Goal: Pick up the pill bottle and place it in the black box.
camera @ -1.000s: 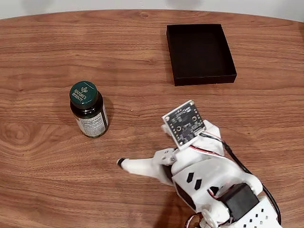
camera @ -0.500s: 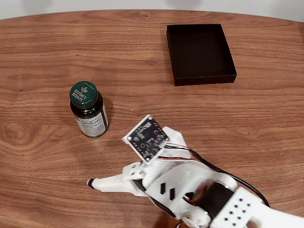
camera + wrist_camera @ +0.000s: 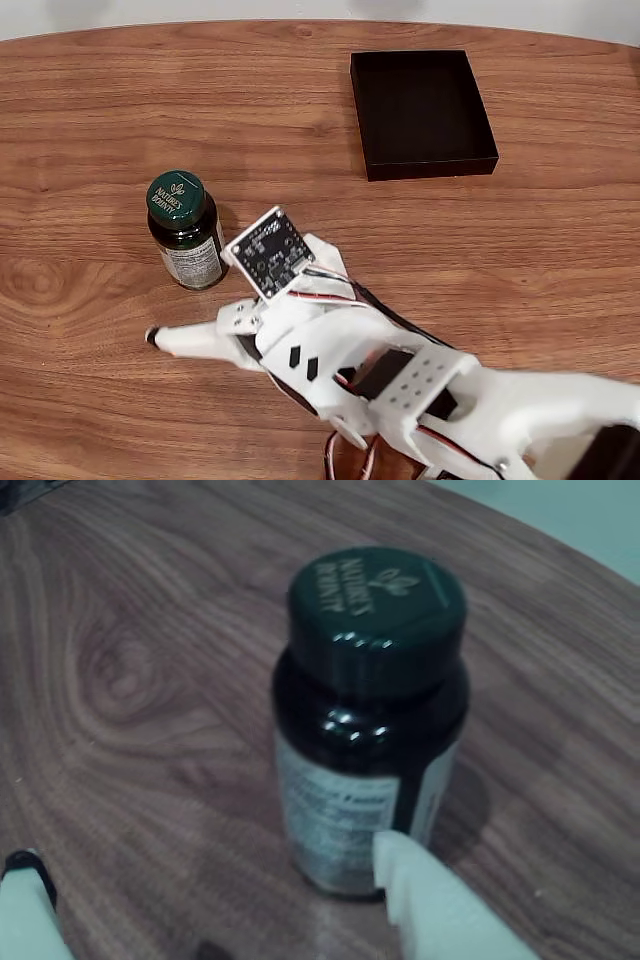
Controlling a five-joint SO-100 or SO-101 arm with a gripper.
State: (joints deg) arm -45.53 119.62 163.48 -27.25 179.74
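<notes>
Jaws [image 3: 190, 325] now beside pill bottle [image 3: 186, 229]

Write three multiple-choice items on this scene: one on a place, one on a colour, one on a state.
1. In the fixed view, the black box lies where from the pill bottle?
A. upper right
B. lower left
C. directly below

2. The bottle's lid is:
A. white
B. dark green
C. red

3. The gripper is:
A. shut on the bottle
B. open, holding nothing
C. inside the box

Key: A, the box sits near the table's far edge, right of the bottle; B, green lid with white lettering; B, the wrist view shows the fingers spread before the upright bottle.
</notes>
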